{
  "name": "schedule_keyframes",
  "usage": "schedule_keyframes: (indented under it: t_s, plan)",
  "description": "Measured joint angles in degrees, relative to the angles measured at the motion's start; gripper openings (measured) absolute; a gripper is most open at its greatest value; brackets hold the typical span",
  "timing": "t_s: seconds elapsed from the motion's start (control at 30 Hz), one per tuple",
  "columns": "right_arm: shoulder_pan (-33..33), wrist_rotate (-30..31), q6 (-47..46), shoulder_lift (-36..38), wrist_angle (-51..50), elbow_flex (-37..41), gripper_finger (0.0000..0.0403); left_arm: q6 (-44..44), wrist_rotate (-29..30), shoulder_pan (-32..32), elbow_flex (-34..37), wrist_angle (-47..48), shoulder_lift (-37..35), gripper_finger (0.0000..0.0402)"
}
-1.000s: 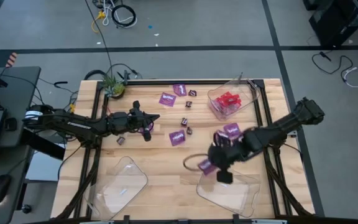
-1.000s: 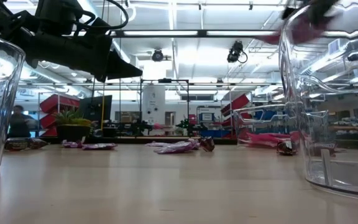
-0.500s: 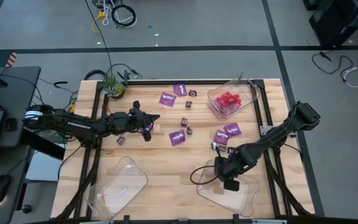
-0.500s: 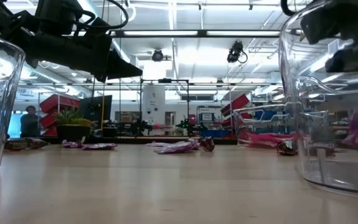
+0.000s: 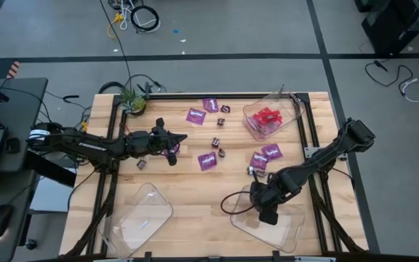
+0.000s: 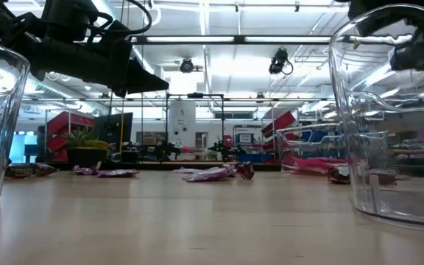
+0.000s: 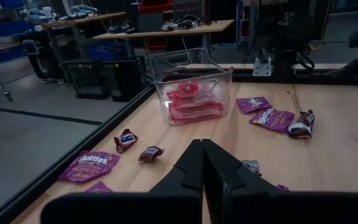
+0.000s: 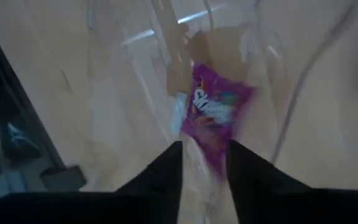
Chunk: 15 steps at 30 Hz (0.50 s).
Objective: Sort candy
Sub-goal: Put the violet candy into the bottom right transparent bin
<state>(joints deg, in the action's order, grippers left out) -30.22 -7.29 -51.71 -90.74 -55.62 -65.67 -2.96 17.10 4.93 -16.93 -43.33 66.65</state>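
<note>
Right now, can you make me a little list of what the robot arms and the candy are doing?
right gripper: over the clear tray at the table's front right, jaws open
purple packet: just past the open jaws, inside that tray
left gripper: waiting over the table's left middle, jaws shut
red candy: in the clear tray at the back right
loose candy: purple packets and small brown pieces scattered mid-table
empty tray: front left
</note>
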Motion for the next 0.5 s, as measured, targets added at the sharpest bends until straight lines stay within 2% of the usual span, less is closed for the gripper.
schedule_keyframes:
  t_s: [0.27,0.5]
  plan:
    - [0.86,0.0,-0.4,0.02,-7.38,-6.65,0.0203,0.15,0.0,0.0,0.0,0.04,0.0,0.0003]
    - [1.67,2.06,1.15,0.02,-11.58,-12.89,0.0238,0.15,0.02,0.0,0.0,0.04,0.0,0.0003]
